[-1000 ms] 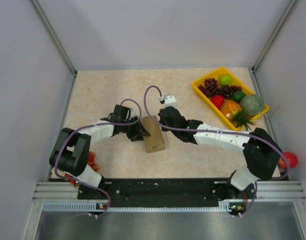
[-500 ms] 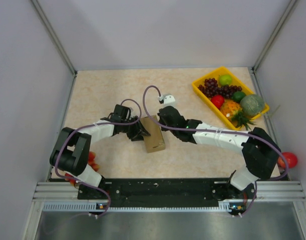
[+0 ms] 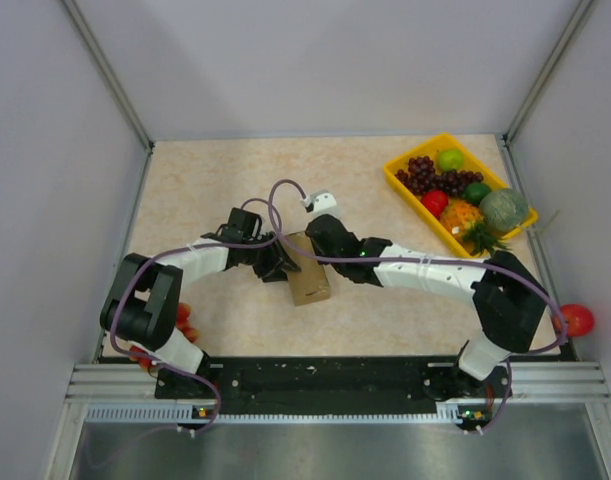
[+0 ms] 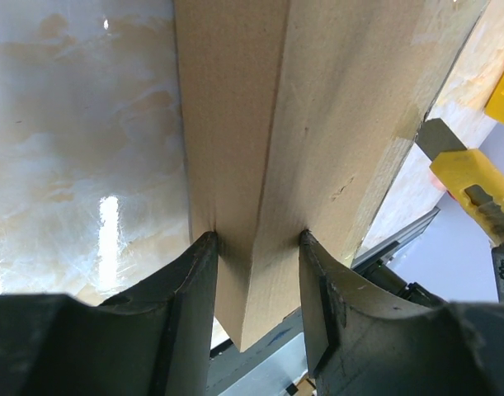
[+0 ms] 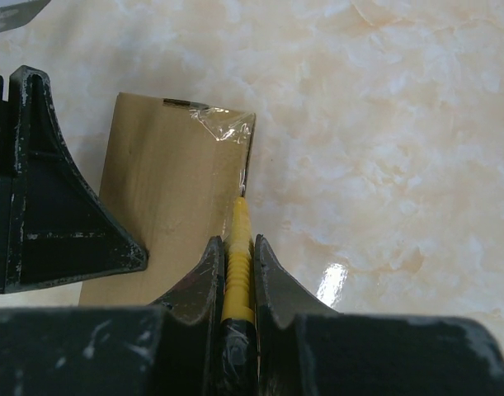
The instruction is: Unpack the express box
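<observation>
Two grippers at the box [image 3: 307,270].
Left gripper [image 4: 256,247] clamps its edge; right gripper [image 5: 237,247] pinches a yellow cutter [image 5: 237,247], tip at the taped end, seen only wrist-side; box runs lengthwise away.

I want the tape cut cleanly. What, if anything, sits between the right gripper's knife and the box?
Nothing visible. The right gripper holds the yellow knife, its tip right at the taped end of the express box, which the left gripper clamps.
</observation>
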